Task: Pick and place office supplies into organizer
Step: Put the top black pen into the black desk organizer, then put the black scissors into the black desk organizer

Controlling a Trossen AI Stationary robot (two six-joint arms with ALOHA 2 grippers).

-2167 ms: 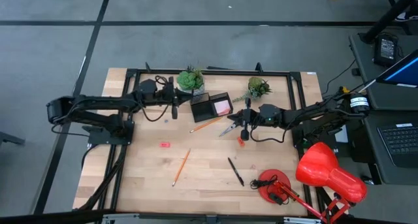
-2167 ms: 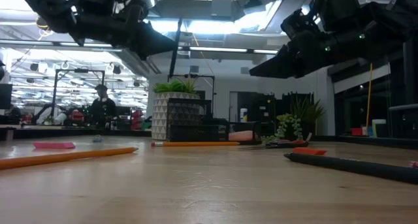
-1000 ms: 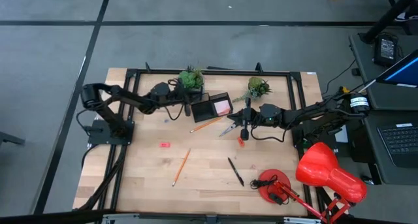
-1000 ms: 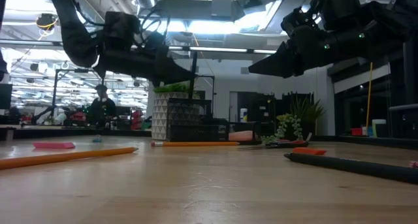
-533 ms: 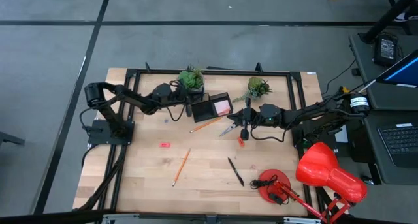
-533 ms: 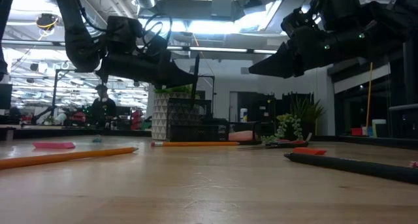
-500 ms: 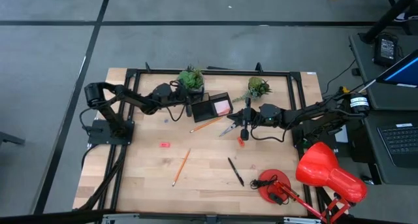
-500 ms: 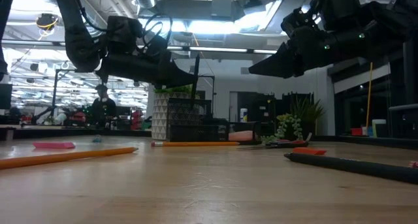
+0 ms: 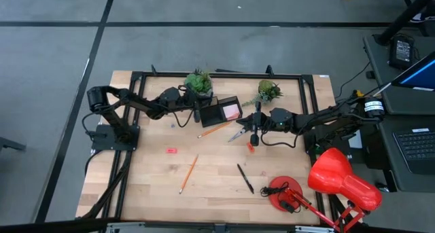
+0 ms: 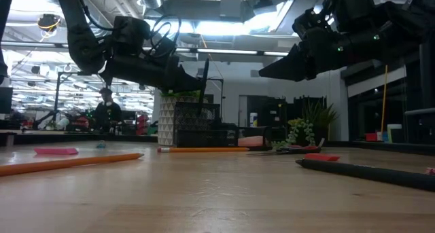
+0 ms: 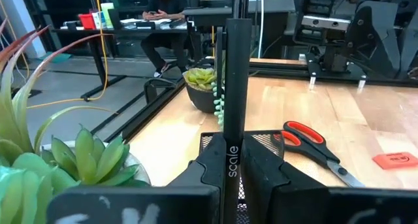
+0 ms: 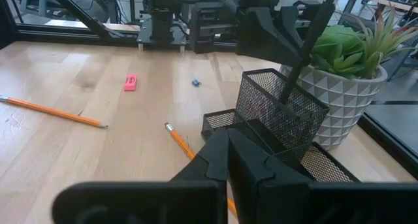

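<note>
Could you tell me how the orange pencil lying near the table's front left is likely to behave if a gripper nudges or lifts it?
The pencil looks thin, straight and rigid, so it should stay stiff and light. Lying flat on the smooth wooden table, a sideways nudge would probably roll or skid it. Its slimness likely leaves little to pinch.

Left end effector (image 9: 196,115) clamped (arm bent), right end effector (image 9: 253,139) closed, low

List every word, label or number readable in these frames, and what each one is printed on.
"scale": white letters running along the black pen held in the left gripper.
Laptop screen at the table's right: nothing legible.
Items on the far desk behind the person: too blurred to read.
No other text is readable.
</note>
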